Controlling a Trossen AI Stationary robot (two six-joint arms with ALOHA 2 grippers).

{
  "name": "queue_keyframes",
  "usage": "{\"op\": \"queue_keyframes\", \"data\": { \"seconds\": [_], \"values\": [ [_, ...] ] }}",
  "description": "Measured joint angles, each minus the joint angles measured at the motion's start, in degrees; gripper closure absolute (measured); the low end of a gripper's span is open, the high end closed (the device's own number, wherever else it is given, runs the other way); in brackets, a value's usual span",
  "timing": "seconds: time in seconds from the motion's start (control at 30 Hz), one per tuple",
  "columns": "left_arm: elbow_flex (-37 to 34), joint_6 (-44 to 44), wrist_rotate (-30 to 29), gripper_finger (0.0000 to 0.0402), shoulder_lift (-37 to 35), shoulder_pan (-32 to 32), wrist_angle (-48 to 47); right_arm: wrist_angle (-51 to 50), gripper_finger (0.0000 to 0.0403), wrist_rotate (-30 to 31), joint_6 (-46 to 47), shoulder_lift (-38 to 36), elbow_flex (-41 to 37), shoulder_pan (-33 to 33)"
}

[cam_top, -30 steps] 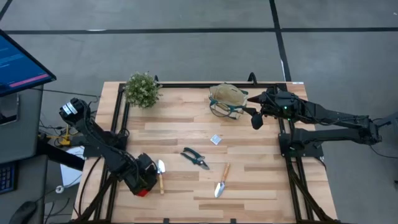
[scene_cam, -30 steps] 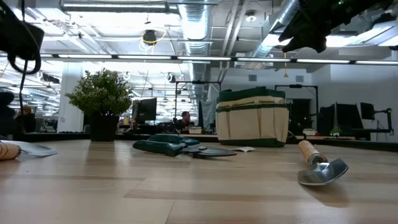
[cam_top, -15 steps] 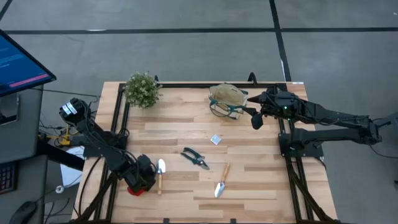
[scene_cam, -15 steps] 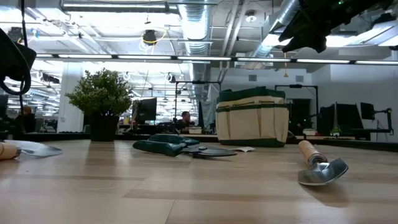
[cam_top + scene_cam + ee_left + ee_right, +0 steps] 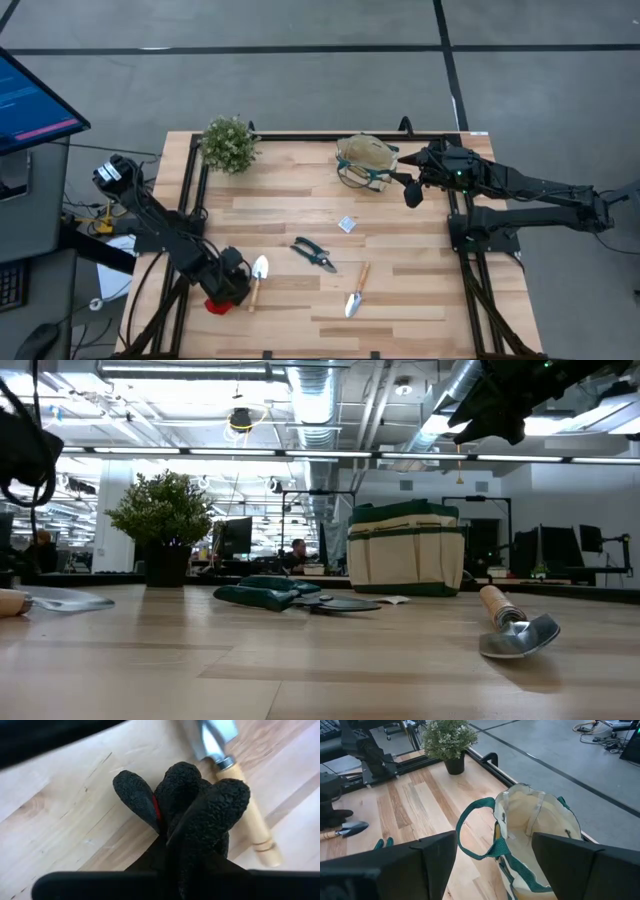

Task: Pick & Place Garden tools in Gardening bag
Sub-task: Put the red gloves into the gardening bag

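The left gripper (image 5: 228, 287) sits low at the near left corner of the table (image 5: 420, 300), its fingers hidden behind a black glove with a red patch (image 5: 185, 805) that fills the left wrist view; whether the fingers are closed on it or merely behind it cannot be told. Just beside that glove lies a trowel with a silver blade and pale wooden handle (image 5: 256, 278), flat on the wood; the wrist view shows its handle (image 5: 252, 827) running alongside the glove, so close that contact cannot be ruled in or out. Toward the middle of the table rest the dark-handled pruning shears (image 5: 313, 253), and near them on the right lies a second, narrower wooden-handled tool (image 5: 357, 291), which the low view shows resting on its silver blade (image 5: 518, 635). A small white packet (image 5: 347, 225) lies between the shears and the gardening bag (image 5: 365, 160), which stands at the far edge with its mouth open and its green loop handles (image 5: 475, 832) flopped outward. The right gripper (image 5: 411, 190) hangs raised just beside the bag, with its fingers spread wide and nothing between them. A bushy potted plant (image 5: 229, 144) stands at the far left corner, well apart from the bag.
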Motion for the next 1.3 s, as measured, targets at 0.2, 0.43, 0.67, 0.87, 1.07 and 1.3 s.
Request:
{"op": "queue_keyframes", "data": {
  "seconds": [0.2,0.43,0.67,0.87,1.07,1.3],
  "values": [
    [0.0,0.0,-1.4,0.0375,-5.4,2.2,0.0,0.0,0.0153,0.0,0.0,0.0,0.0,0.0],
    [0.0,0.0,-4.7,0.0375,-12.7,4.8,-0.1,0.0,0.0153,-0.2,1.5,0.0,0.0,0.0],
    [0.0,0.7,-8.3,0.0375,-18.4,7.5,0.0,0.0,0.0153,-0.2,1.7,0.0,0.0,0.0],
    [0.0,1.8,-13.5,0.0375,-22.2,11.3,1.9,0.0,0.0153,-0.2,1.6,0.0,0.0,0.0],
    [0.0,5.2,-19.7,0.0375,-24.8,15.2,6.6,1.5,0.0153,-0.2,1.5,0.0,0.0,0.0],
    [0.0,15.4,-23.5,0.0375,-25.7,21.4,16.1,2.6,0.0153,-0.2,1.5,0.0,0.0,0.0]
  ]
}}
